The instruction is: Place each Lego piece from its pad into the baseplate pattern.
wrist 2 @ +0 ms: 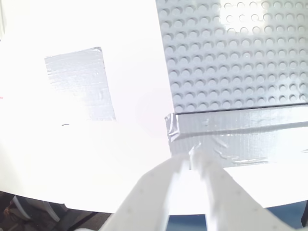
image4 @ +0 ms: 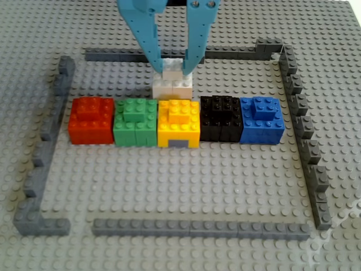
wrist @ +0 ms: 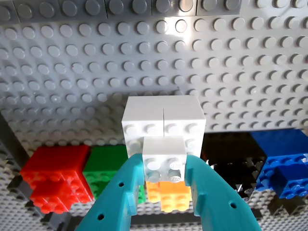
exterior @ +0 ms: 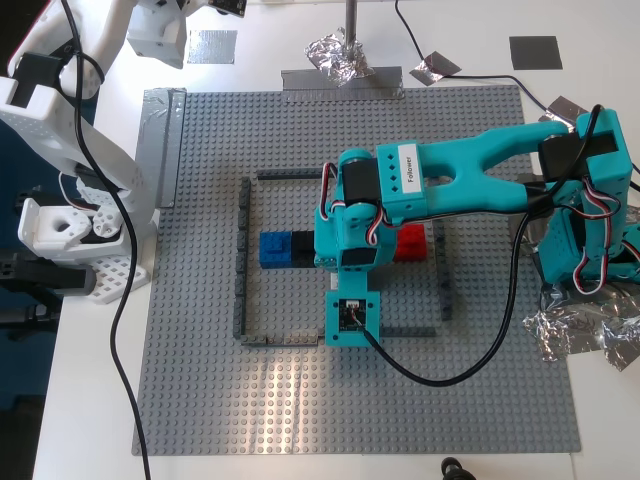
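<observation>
Well, the first end effector (wrist: 165,166) is clamped on the small white brick (wrist: 165,153), one teal finger against each side wall, and the brick sits on top of a wider white block (wrist: 163,120) inside the dark outline on the baseplate (exterior: 300,400). That stack is just behind the orange brick (image4: 179,116) in the coloured row. Whether the studs are fully pressed home I can't tell from here.

The brick looks like hard moulded plastic: light, rigid and in no danger of being crushed, but its walls are smooth and could slide in a loose pinch. The flat opposite sides, as held now, seem the right place to grip (the studded top gives nothing to pinch).

The blue brick (image4: 260,107) already rests on the blue block at the row's end. Both pads, silver (exterior: 212,45) and dark grey (exterior: 535,52), lie bare on the desk beyond the plate.

The second end effector (wrist 2: 192,159) hangs over the desk near the silver pad, holding nothing I can see; the glare hides how its fingers stand.
</observation>
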